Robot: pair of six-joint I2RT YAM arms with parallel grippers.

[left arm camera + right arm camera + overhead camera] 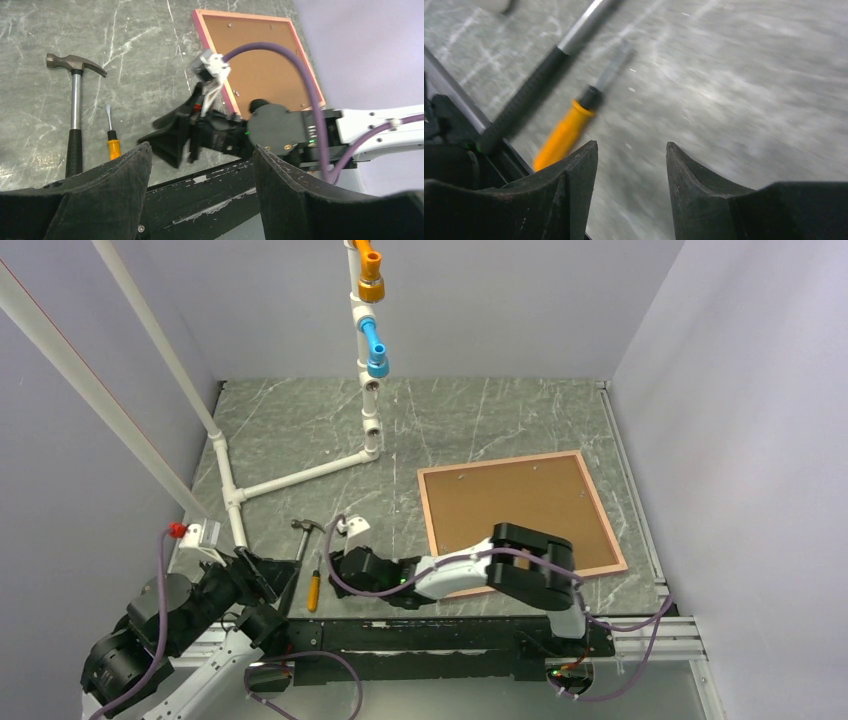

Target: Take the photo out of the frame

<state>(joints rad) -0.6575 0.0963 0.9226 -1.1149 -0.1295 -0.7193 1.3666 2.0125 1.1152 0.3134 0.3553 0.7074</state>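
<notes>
The picture frame lies face down at the right of the table, its pale pink rim around the brown backing board. It also shows in the left wrist view. The photo is hidden under the backing. My right gripper is open and empty. It hangs low over the bare table left of the frame, beside the screwdriver, and shows in its own view. My left gripper is open and empty at the near left edge; in its own view it looks over the black base rail.
A hammer and an orange-handled screwdriver lie near the front left, between the two grippers. A white pipe stand with orange and blue fittings rises at the back. Walls close in both sides.
</notes>
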